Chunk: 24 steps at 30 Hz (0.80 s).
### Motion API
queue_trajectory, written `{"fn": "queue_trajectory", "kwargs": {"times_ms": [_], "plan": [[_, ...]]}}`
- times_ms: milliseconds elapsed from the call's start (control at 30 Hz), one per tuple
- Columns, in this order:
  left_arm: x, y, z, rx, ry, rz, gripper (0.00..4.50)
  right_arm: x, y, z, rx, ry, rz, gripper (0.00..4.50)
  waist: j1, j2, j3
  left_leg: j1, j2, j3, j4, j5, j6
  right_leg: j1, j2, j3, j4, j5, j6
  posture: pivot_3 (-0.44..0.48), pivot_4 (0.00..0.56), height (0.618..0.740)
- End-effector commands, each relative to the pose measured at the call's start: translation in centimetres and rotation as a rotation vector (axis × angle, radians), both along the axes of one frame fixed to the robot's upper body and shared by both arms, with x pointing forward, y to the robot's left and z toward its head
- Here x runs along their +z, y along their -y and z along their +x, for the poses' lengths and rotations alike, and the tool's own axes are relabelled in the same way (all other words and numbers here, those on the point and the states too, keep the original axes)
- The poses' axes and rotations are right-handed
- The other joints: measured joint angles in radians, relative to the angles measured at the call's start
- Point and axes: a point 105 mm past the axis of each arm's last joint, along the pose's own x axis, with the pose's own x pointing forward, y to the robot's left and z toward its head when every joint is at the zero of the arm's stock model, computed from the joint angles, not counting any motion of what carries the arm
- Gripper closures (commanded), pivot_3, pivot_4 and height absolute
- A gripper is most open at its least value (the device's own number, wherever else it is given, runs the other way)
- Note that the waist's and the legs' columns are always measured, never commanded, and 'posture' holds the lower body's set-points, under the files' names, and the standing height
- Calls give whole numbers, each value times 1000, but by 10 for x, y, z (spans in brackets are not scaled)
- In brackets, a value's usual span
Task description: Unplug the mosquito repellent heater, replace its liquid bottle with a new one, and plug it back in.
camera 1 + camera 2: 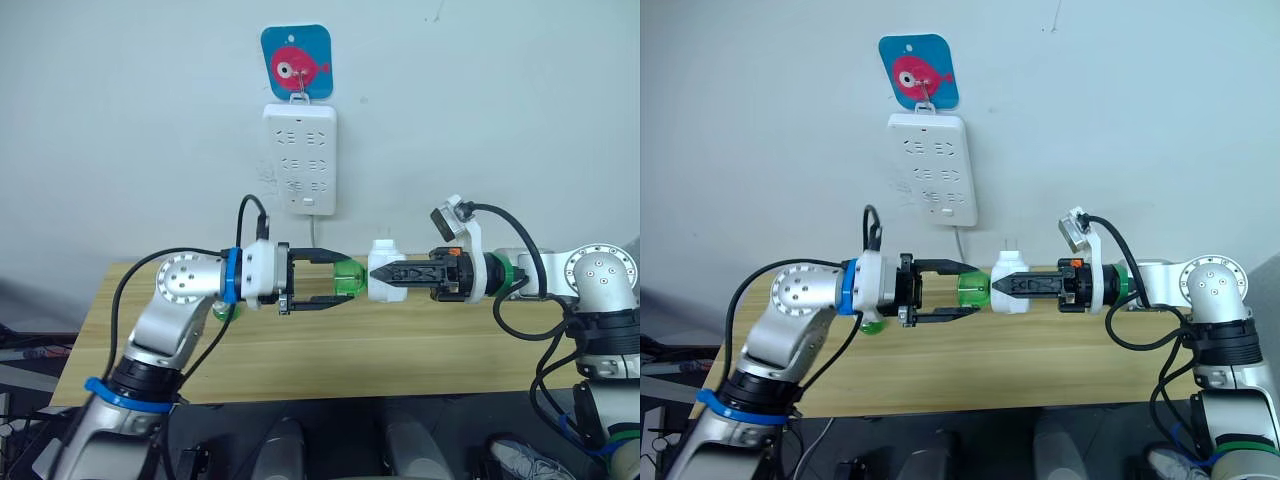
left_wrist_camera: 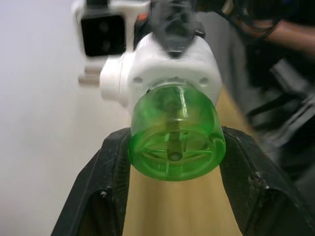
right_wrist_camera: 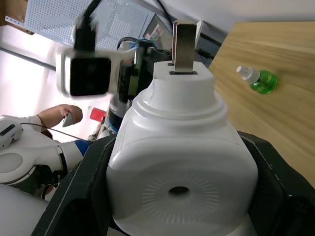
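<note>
Above the wooden table (image 1: pixel 400 350), both grippers meet around the mosquito repellent heater (image 1: pixel 382 262), a small white unit with its metal prongs (image 3: pixel 184 46) pointing up. My right gripper (image 1: pixel 397 272) is shut on its body from the right. Its liquid bottle (image 1: pixel 348 277), translucent green with a stem visible inside, sticks out of the heater toward the left. My left gripper (image 1: pixel 338 281) is shut on that bottle, one finger on each side (image 2: pixel 110 167). The new one (image 3: pixel 257 78), green with a white cap, stands on the table and shows partly behind my left arm (image 1: pixel 872 325).
A tall white power strip (image 1: pixel 300 158) hangs on the wall behind the table, under a blue fish sticker (image 1: pixel 296 62), with its cord running down behind the heater. A person's hand (image 3: pixel 66 115) shows far off in the right wrist view.
</note>
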Motion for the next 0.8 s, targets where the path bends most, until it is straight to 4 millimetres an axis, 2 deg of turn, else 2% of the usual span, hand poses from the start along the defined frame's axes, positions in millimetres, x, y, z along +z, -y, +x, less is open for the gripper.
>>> {"fn": "queue_trajectory", "kwargs": {"times_ms": [33,100,200,300,367,467,533,633,800], "plan": [[11,-17,3,25,-485,32,2258,16,-1,-11,78,36,42,1462,-2,-1,1,0,0,0,0,0,0,1,0,0,0,0,0,-39,191,734],[20,-22,5,19,-598,20,2258,16,-1,-13,87,34,40,1462,-5,-1,1,1,0,-1,0,0,0,0,1,-1,0,0,0,-43,193,734],[29,-19,6,14,-605,-18,2258,16,0,-13,89,31,42,1463,-5,0,2,1,0,0,-1,0,0,0,1,-1,0,0,0,-48,196,734],[30,-18,2,6,-573,-18,2258,15,0,-13,85,28,48,1463,-6,0,5,1,1,1,-1,0,0,0,1,0,0,0,0,-49,197,734],[29,-18,5,41,-529,-25,1536,15,1,-13,82,25,51,1464,-5,0,6,1,1,1,-1,0,0,-1,1,0,0,0,0,-49,198,734],[21,-19,-3,21,-386,38,599,15,2,-12,71,18,57,1464,-3,0,7,1,1,1,-1,0,0,-1,1,0,-1,0,0,-50,198,734],[9,-23,-8,8,-243,114,7,15,3,-11,62,18,57,1464,-4,0,7,1,1,2,-1,0,0,-1,1,1,-1,0,0,-52,197,734],[0,-26,-4,41,-56,125,0,16,4,-10,57,21,57,1464,2,0,7,1,1,2,-1,0,0,-1,1,2,-1,0,0,-50,196,734],[1,-20,2,49,315,45,0,17,3,-9,53,26,58,1464,13,0,7,0,0,3,0,0,-1,0,0,2,-1,0,-1,-45,189,734]]}}
